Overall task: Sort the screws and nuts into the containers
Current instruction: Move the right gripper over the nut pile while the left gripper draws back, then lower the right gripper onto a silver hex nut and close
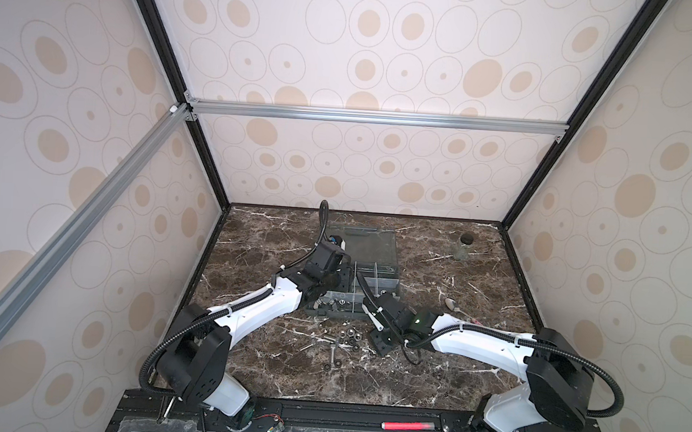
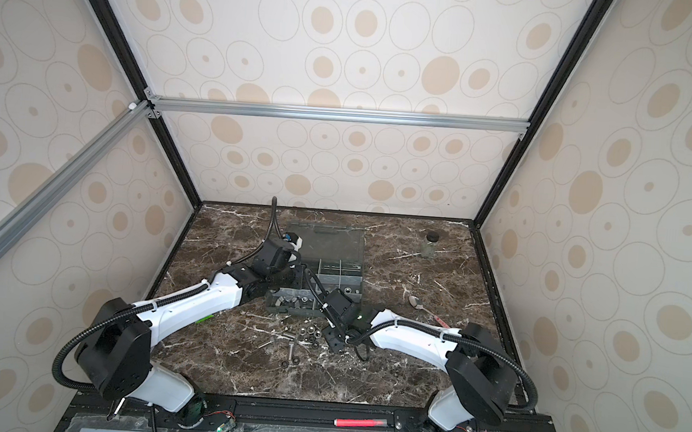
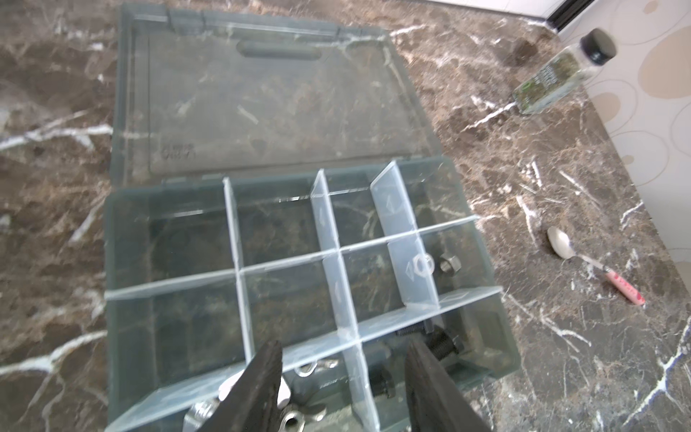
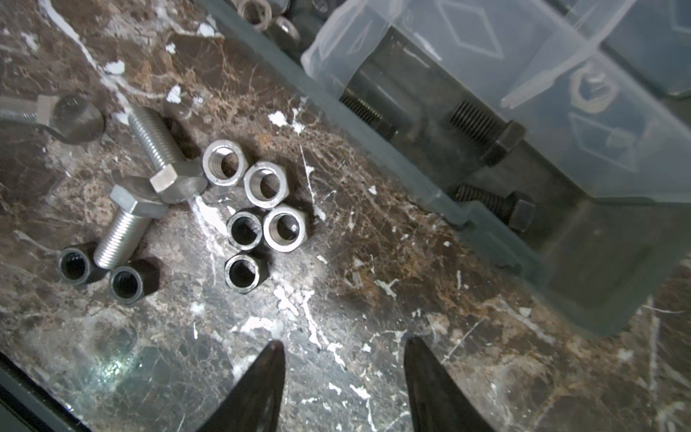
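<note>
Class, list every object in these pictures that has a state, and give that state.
Organizer box: open, some compartments filled.
Lid: swung back flat on the table.
Jar: upright, capped.
Spoon: lying on table.
Loose nuts: unsorted on table.
Loose screws: lying unsorted on table.
Left hand: open, above box.
Right hand: open, empty, above table.

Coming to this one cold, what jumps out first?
An open box sits mid-table, its lid flat behind it. Loose nuts and screws cluster on the marble in front of it. The left gripper hangs open over the box's near side; the right gripper hangs open beside the pile.
</note>
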`<state>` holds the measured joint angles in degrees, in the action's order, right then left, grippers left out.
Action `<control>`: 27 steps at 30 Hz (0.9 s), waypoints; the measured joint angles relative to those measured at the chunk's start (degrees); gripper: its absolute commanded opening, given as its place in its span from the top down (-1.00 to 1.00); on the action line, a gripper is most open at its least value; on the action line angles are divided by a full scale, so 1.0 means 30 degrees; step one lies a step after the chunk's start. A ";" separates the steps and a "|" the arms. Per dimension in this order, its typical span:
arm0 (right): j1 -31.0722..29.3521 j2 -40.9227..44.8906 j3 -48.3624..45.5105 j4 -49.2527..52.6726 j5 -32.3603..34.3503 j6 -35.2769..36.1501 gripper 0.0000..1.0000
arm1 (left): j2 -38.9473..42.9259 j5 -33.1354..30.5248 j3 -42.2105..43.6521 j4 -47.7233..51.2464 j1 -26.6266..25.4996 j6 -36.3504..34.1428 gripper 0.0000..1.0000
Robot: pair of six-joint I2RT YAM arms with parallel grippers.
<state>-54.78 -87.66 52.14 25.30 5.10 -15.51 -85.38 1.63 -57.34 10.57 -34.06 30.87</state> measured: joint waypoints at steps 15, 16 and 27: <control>-0.0488 -0.3417 0.1596 -0.0393 0.0226 -0.0015 0.05 | 0.1785 0.0109 0.2310 -0.0393 0.0634 0.0641 -0.13; -0.0488 -0.3614 0.1749 -0.0401 0.0226 -0.0015 0.07 | 0.1785 0.0153 0.2404 -0.0408 0.0648 0.0670 -0.13; -0.0590 -0.5224 0.3169 -0.0415 0.0095 -0.0007 0.12 | 0.1785 0.0437 0.2608 -0.0510 0.0874 0.0772 -0.14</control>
<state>-56.55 -103.33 61.65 24.05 5.39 -15.53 -80.03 2.94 -49.52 9.04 -31.44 33.19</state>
